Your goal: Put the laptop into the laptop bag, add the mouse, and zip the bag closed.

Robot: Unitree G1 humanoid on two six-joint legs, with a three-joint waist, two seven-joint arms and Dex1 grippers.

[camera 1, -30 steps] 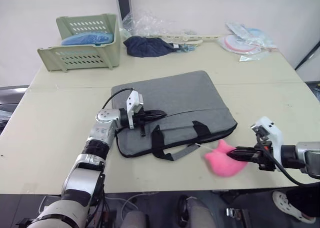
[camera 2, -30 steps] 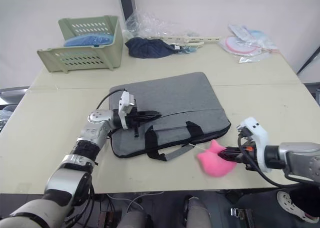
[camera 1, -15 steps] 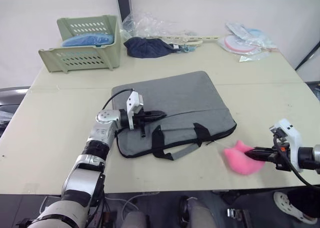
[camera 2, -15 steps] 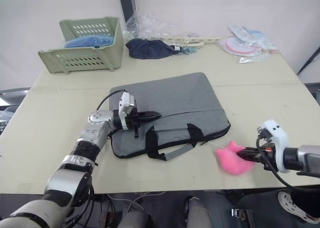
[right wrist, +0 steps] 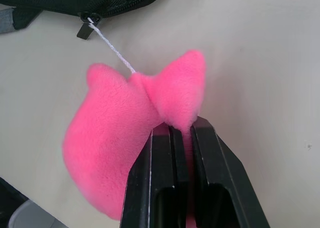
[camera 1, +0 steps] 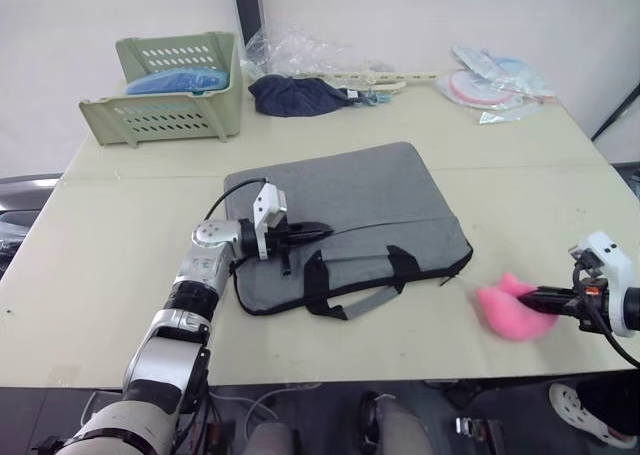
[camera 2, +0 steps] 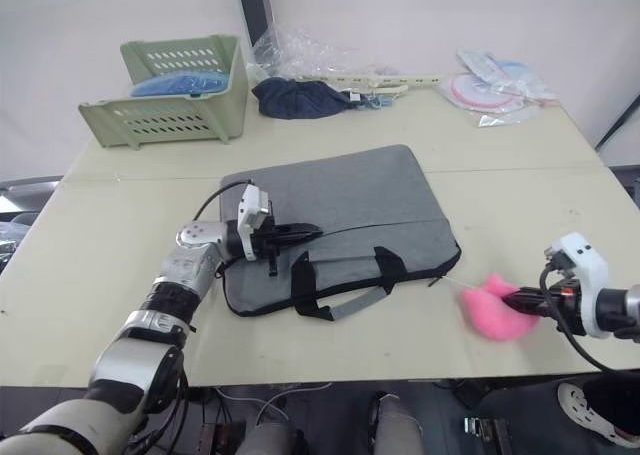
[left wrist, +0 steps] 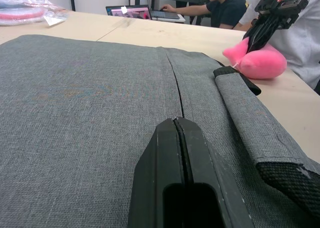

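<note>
L gripper (camera 1: 322, 230) pressed closed flat on laptop bag (camera 1: 370, 200) mid-table, R gripper (camera 2: 512, 300) clamping pink plush (camera 2: 488, 309) near table's front-right edge, string to zipper pull (right wrist: 86, 26).

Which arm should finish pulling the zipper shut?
Right. The right gripper is shut on the pink plush, tied by a white string to the zipper pull. The left gripper is shut, resting on the laptop bag.
</note>
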